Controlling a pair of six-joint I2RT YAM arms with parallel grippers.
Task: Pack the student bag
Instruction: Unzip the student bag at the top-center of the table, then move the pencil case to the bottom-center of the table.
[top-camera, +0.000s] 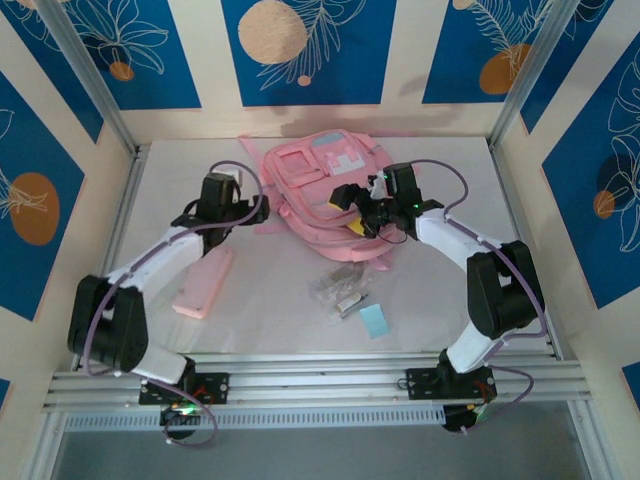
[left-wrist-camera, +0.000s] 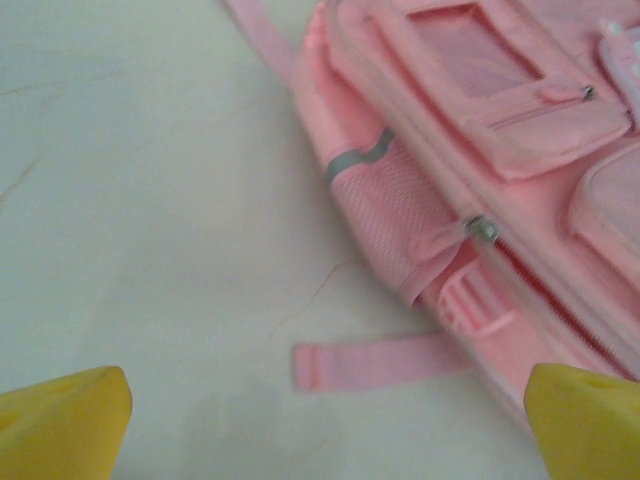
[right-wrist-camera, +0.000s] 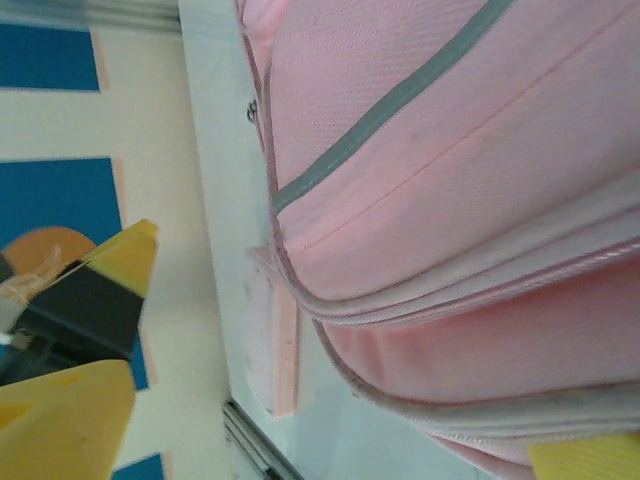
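My left gripper (top-camera: 257, 210) and right gripper (top-camera: 350, 208) flank the student bag (top-camera: 310, 165), both spread wide, holding nothing. Likely positioned to open it.

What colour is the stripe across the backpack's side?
Grey stripe on the pink backpack, clearest in the right wrist view.

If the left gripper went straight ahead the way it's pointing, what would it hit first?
Most likely the loose pink strap lying flat on the table just ahead of the open left gripper, then the student bag at its mesh side pocket. Depth is unclear, so it might pass above the strap.
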